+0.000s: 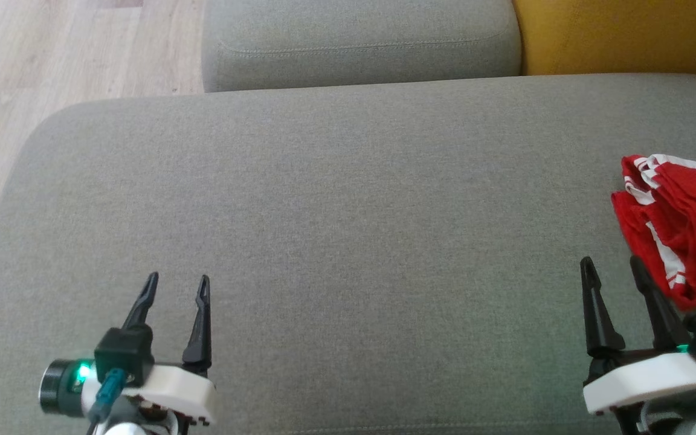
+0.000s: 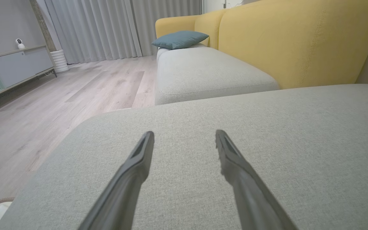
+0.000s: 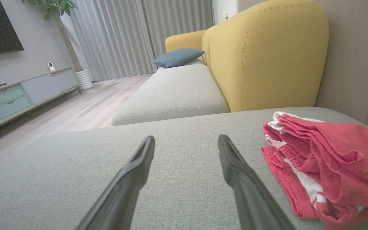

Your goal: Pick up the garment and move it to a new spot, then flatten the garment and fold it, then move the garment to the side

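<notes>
Grey sofa seat (image 1: 348, 199), broad and bare across its middle, with a yellow backrest (image 1: 620, 33) beyond its far right corner. Red, white-striped garment (image 1: 680, 229), bunched in loose layers at the seat's right edge and partly cut off in the head view. Left hand (image 1: 179, 279) near the front left corner, and right hand (image 1: 611, 261) just beside the garment, both spread and empty. Likely risk: a pinch on one outer fold lifts a single layer, so the heap drags, twists, or slips over the right edge.
</notes>
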